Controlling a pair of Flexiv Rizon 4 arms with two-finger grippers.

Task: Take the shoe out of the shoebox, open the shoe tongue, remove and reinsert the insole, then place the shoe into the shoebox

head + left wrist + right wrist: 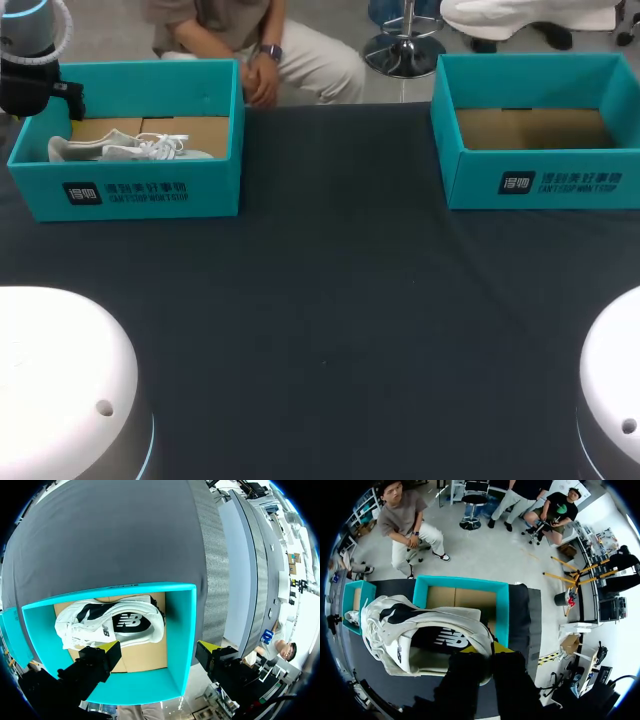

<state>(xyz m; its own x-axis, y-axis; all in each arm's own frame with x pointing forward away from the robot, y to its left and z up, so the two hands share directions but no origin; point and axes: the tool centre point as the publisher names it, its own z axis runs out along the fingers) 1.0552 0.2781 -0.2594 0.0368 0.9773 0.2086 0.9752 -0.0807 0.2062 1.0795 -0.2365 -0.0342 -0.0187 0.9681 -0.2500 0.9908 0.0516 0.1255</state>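
Observation:
A white shoe (125, 150) with a dark side lies inside the teal shoebox (140, 190) at the table's back left. My left gripper (160, 652) hangs open above that box, the boxed shoe (112, 622) just ahead of its fingertips and untouched. A second white shoe (420, 635) is held up in the air by its heel rim, my right gripper (487, 652) shut on it. Below that shoe stands the right teal shoebox (465, 584), with only its cardboard floor showing inside. In the head view the right gripper is out of sight, but its shoe shows at the top edge.
The right shoebox (540, 185) sits at the table's back right. Dark cloth covers the table (330, 300) between and in front of the boxes. My arms' white bases (60, 380) fill the front corners.

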